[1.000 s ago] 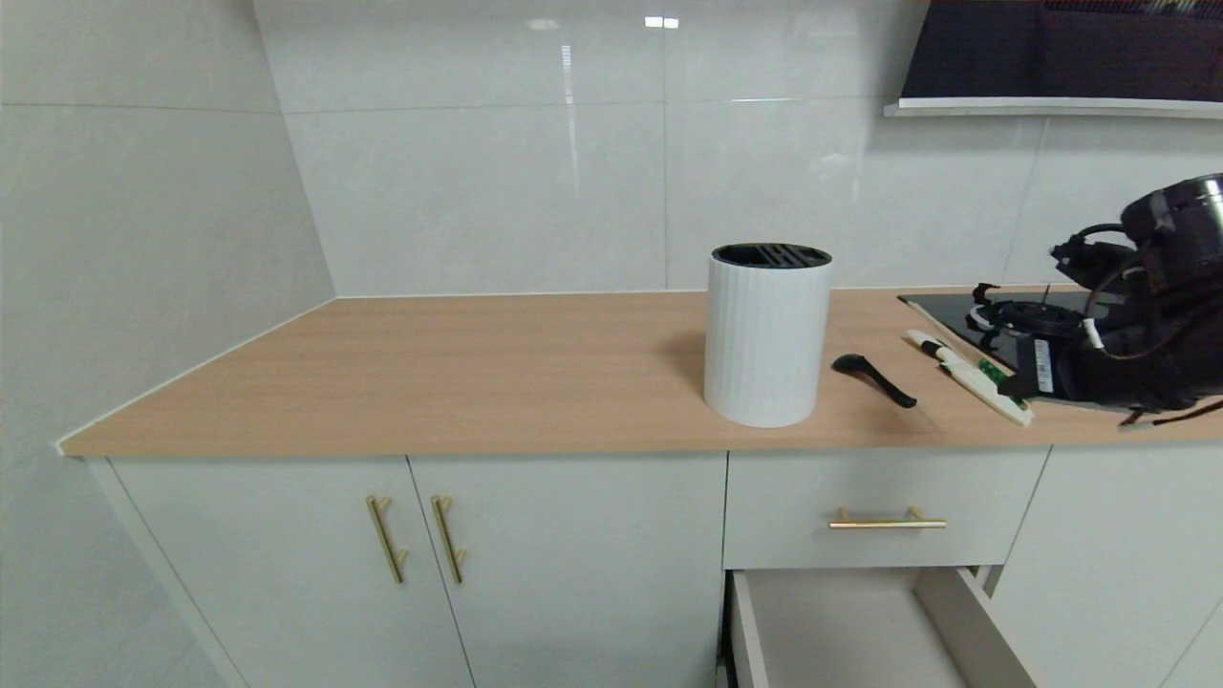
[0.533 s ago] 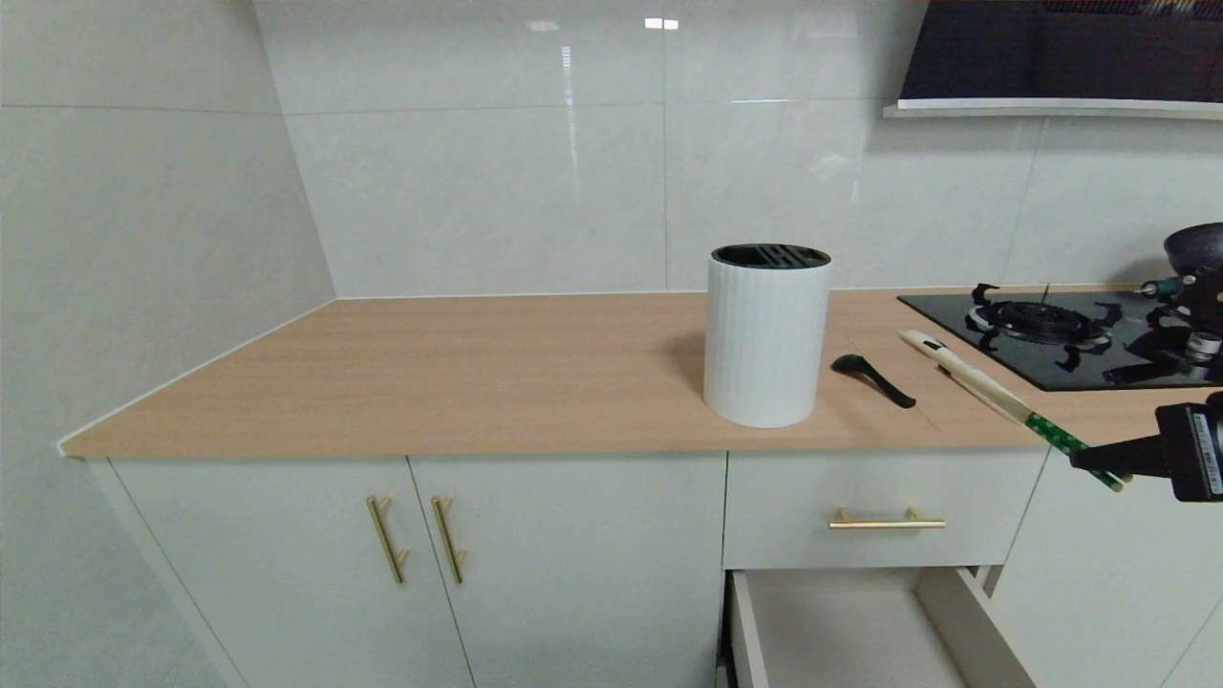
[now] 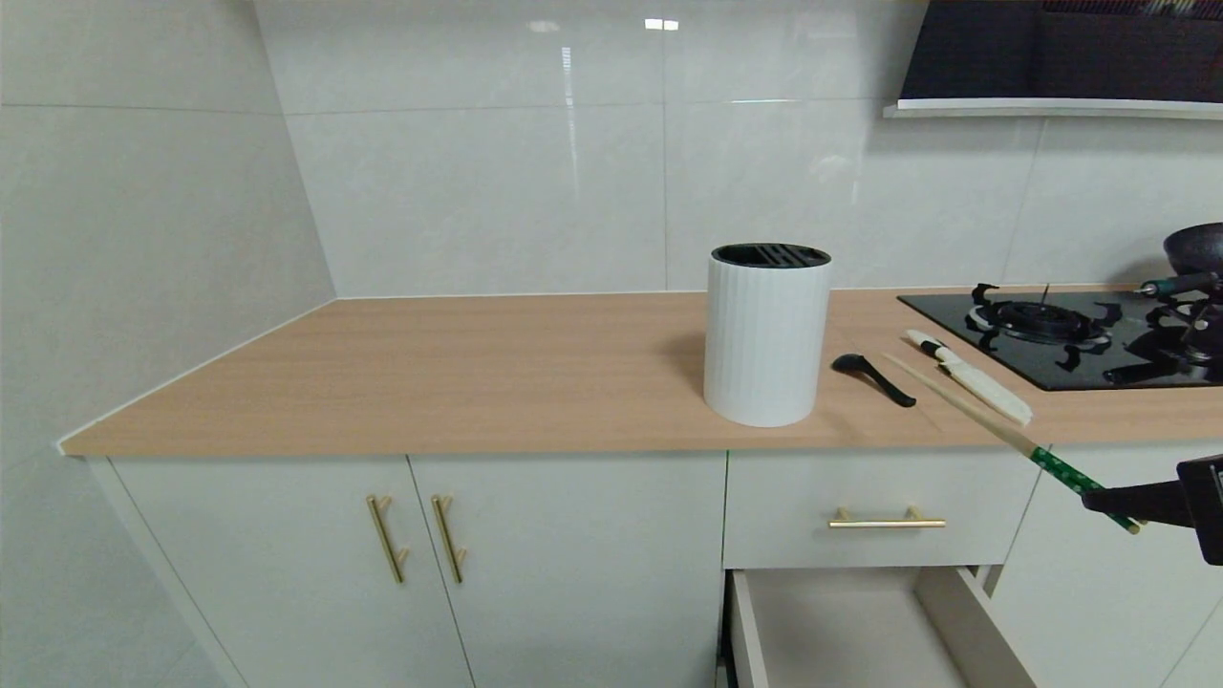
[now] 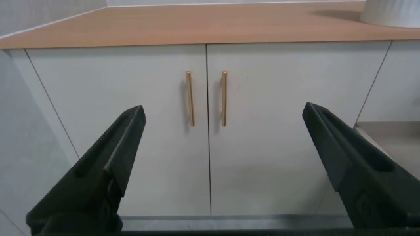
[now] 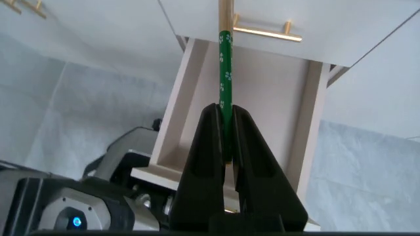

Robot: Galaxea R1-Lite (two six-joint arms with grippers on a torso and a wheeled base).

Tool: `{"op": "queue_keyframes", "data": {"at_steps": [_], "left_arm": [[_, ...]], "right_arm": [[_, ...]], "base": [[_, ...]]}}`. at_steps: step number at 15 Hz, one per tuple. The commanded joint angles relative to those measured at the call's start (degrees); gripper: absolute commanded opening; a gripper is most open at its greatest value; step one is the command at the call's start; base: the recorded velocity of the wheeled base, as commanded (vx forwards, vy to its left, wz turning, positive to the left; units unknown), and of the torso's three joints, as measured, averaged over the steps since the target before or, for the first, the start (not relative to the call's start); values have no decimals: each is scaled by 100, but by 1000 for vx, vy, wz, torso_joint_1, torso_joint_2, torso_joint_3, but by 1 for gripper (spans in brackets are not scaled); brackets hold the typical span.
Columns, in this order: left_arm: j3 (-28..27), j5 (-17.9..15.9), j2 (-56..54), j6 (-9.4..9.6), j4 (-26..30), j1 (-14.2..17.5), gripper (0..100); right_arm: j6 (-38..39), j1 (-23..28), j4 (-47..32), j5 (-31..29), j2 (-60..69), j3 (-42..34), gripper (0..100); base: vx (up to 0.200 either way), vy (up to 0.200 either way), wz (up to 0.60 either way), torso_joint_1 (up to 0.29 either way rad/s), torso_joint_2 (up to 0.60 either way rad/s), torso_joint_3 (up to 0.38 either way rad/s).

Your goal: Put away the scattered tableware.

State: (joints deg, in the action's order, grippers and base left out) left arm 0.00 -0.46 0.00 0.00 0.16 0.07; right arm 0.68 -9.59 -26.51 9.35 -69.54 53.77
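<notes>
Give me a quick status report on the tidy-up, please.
Left gripper open, low before cabinet doors. Right gripper shut on green-ended wooden chopstick, in the air. Black spoon and white knife lie on wooden counter.

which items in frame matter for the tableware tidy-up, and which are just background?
Job: chopstick in the right claw, black spoon, knife, white holder, open drawer.
Background: gas hob, pan, cupboard doors, range hood.

Counter [image 3: 478, 373] with holder [image 3: 766, 334], spoon [image 3: 871, 376], knife [image 3: 970, 376]
</notes>
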Motion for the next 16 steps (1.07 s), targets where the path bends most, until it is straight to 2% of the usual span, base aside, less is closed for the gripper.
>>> {"op": "queue_keyframes", "data": {"at_steps": [1,6,10,14,16], "left_arm": [[0,2,0,0,2,1,100],[0,2,0,0,2,1,100],[0,2,0,0,2,1,100],[0,2,0,0,2,1,100],[0,2,0,0,2,1,100]], "right_arm": [[-24,-122,-3,-3,54,-86,0],[-350,-368,59,5,72,-376,0],[-622,-614,577,-3,107,-833,0],[-710,-737,753,-12,45,-1018,0],[-719,-754,894,-3,-25,-1115,0]], "base": [[0,0,0,-115,237,154],[0,0,0,-165,422,253],[0,0,0,-167,458,289],[0,0,0,-141,455,311],[0,0,0,-24,251,108]]}}
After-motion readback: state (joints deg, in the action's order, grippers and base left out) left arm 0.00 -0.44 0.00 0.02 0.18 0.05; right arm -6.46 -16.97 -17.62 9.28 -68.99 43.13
